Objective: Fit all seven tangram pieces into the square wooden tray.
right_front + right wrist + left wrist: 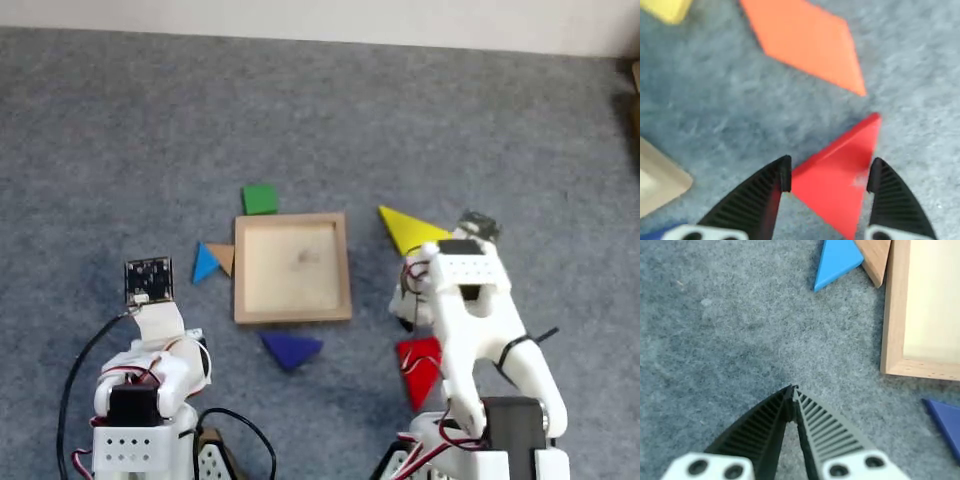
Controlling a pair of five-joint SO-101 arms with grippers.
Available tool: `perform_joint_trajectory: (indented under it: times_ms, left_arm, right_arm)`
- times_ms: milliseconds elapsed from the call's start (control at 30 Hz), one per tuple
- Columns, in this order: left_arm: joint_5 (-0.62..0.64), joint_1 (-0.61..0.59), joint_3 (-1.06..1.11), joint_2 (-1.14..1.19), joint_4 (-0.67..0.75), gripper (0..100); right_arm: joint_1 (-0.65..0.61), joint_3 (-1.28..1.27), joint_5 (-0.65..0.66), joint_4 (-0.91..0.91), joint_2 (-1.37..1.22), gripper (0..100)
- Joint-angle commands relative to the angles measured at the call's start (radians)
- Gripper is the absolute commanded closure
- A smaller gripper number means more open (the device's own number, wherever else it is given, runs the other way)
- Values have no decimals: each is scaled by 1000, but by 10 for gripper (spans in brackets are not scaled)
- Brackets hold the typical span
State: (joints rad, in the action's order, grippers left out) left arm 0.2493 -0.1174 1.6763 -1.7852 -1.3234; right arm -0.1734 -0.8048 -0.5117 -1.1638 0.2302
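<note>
The square wooden tray (345, 265) lies flat in the middle of the table, its sides square to the table's edges, and the pieces seen lie outside it on the carpet. The green square (260, 198) sits just past its far left corner. A tan triangle (222, 257) rests against its left rim, with a light blue triangle (204, 262) touching that one on the outer side. A dark blue triangle (291, 348) lies just before the near rim, its long side running left to right and its apex towards the arms. To the right, the yellow triangle (408, 230) is apart from the tray, its sharp corner aimed far-left and its long side slanting away to the near right. The red triangle (832, 192) lies nearer the right arm's base, narrowing towards the near edge. The right gripper (830, 174) hangs over it with fingers (765, 195) spread wide on either side; whether they touch it I cannot tell. Past it lies an orange parallelogram (807, 45), its long axis askew to the gripper's line. The left gripper (792, 391) has its tips pressed together on nothing, over bare carpet near the tray's near left corner. The surface is grey carpet (120, 150); a pale strip (300, 18) borders its far edge.
</note>
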Motion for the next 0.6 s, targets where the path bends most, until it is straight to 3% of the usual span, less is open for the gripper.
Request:
perform_joint_trajectory:
  times_ms: [0, 333, 567]
  left_arm:
    - [2, 19, 19, -51, -2, 995]
    - [2, 19, 19, -51, -2, 995]
    - [2, 19, 19, -51, -2, 995]
  right_arm:
    - [-56, 42, 11, -16, 15, 753]
    - [-119, -47, 9, 74, 7, 748]
    - [-116, -107, 9, 107, 13, 577]
